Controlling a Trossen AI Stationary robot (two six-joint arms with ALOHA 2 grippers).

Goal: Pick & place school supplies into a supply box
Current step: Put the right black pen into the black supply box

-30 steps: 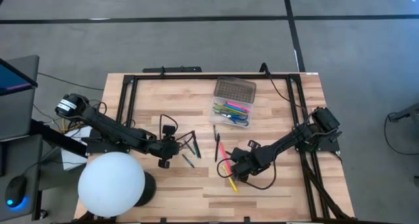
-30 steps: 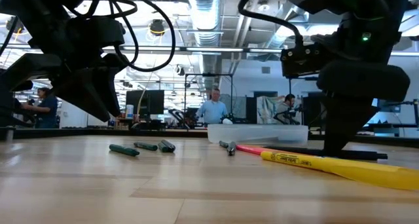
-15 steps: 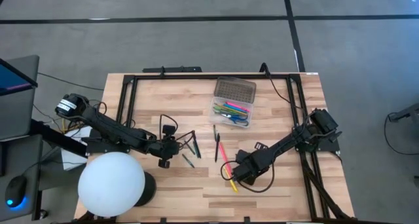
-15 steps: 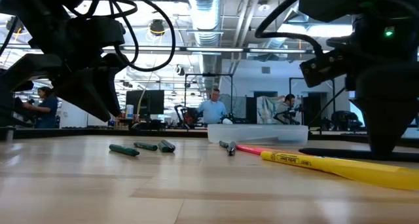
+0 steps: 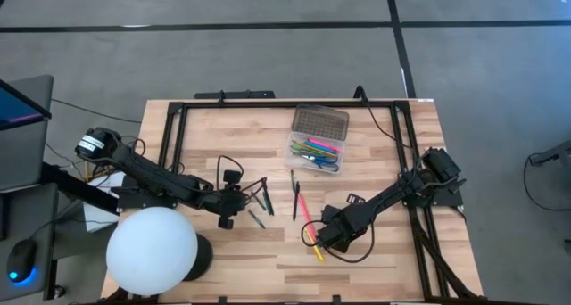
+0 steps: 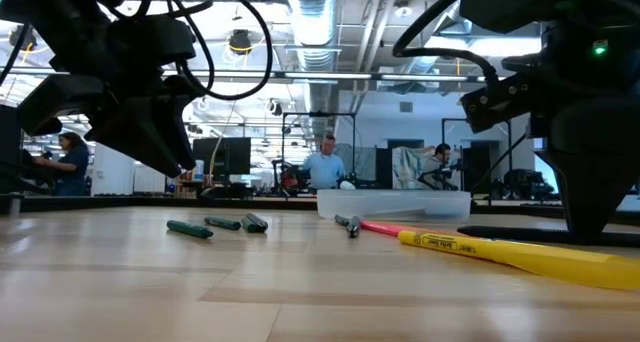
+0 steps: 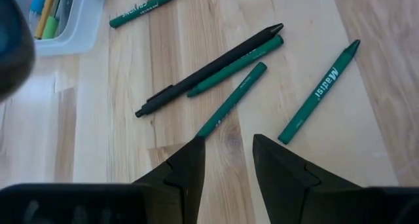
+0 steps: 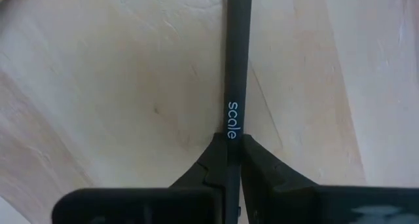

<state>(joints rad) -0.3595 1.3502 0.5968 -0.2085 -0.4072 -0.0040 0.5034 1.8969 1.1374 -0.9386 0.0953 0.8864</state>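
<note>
My right gripper [image 8: 229, 152] points down at the table's near middle [image 5: 319, 236] and is shut on a black pen printed "scale" [image 8: 233, 67]. A yellow marker [image 5: 315, 249] and a pink pen [image 5: 303, 209] lie flat on the wood beside it. My left gripper [image 7: 228, 149] hovers open left of centre [image 5: 239, 198], above several green pens [image 7: 321, 93] and a black pen [image 7: 209, 70] lying flat. The supply box [image 5: 314, 153] sits at the far middle with coloured pens inside, its dotted lid [image 5: 319, 122] behind it. My right gripper pinches the black pen's shaft [image 8: 232, 122], just by the white print, between its two fingertips. The fingers come from above, pointing down, one on each side of the shaft. The pen runs out ahead of them over the wood; whether it is off the table I cannot tell.
A black metal frame [image 5: 174, 136] borders the tabletop. A white lamp globe [image 5: 152, 250] stands at the near left corner. A black cable loops on the wood near my right arm [image 5: 357, 251]. Another black pen [image 5: 294, 198] lies beside the pink one. People stand in the room beyond.
My right gripper has tipped to point more steeply down and shifted a little toward the table's right edge, staying shut.
</note>
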